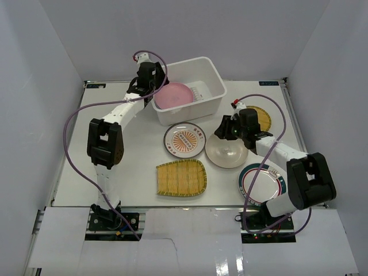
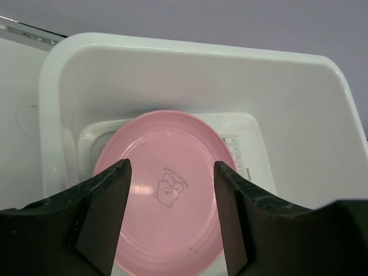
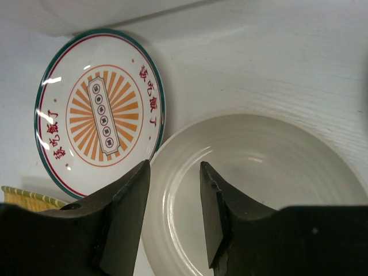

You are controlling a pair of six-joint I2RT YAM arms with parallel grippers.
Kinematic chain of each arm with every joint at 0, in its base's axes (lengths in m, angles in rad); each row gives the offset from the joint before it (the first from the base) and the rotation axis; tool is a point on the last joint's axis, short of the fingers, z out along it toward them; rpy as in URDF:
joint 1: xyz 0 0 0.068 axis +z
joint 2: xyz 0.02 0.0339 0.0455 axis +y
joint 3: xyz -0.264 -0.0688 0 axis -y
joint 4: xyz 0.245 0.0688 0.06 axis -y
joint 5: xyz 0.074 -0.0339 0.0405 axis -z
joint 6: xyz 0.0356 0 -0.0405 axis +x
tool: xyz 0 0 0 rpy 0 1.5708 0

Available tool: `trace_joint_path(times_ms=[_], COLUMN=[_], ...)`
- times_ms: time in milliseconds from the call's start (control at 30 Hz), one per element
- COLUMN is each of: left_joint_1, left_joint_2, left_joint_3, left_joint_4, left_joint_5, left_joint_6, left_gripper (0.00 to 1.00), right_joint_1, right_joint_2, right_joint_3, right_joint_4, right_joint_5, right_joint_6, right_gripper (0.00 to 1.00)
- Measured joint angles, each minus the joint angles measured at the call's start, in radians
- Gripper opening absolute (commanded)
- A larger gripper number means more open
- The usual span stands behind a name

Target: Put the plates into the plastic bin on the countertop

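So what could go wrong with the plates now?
1. The right gripper hangs open over the rim of the cream plate, right beside the orange-patterned plate; closing there might bump that neighbour.
2. The cream plate looks shiny, so it may slip when lifted.
3. The pink plate seems tilted in the plastic bin; another plate landing could make it slide.

top external: high behind arm bases, down on whole flat white surface [image 1: 138, 167] | left wrist: close, past its fingers [image 2: 106, 213] into white rectangular plastic bin [image 2: 172, 63] | right wrist: close over round cream plate [image 3: 259, 167] | shared: bin, plate in top view
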Motion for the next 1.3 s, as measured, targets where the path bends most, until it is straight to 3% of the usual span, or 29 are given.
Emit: trace_joint_path(times_ms=[133, 233, 500, 700, 900, 967, 1100, 1300], left_joint_1=[-0.001, -0.002, -0.013, -0.025, -0.026, -0.026, -0.026, -0.026], left_joint_2=[-0.027, -0.114, -0.660, -0.947, -1.044, -1.083, -1.162, -1.284], left_joint_3=[-0.001, -0.047, -0.488, -0.784, -0.989, -1.051, -1.150, -1.265], left_joint_4=[-0.012, -0.013, -0.012, -0.165, -0.424, -0.492, -0.561, -0.610], left_joint_5=[0.038, 0.077, 0.169, 0.253, 0.369, 0.431, 0.522, 0.603], left_joint_6=[0.010, 0.019, 0.027, 0.030, 0.003, -0.017, -0.061, -0.150], left_gripper=[0.75, 0.75, 0.75, 0.74, 0.78, 0.78, 0.79, 0.81], right_joint_1=[0.006, 0.011, 0.012, 0.013, 0.026, 0.027, 0.030, 0.031], right_joint_2=[0.112, 0.200, 0.419, 0.508, 0.552, 0.566, 0.585, 0.559], right_joint_3=[0.032, 0.077, 0.233, 0.277, 0.263, 0.243, 0.196, 0.129], right_joint_4=[0.037, 0.061, 0.113, 0.161, 0.272, 0.327, 0.408, 0.480], right_joint_5=[-0.101, -0.156, -0.238, -0.308, -0.387, -0.404, -0.433, -0.440], right_joint_6=[-0.019, -0.035, -0.081, -0.071, 0.016, 0.070, 0.169, 0.275], right_gripper=[0.60, 0.61, 0.61, 0.58, 0.46, 0.36, 0.08, 0.08])
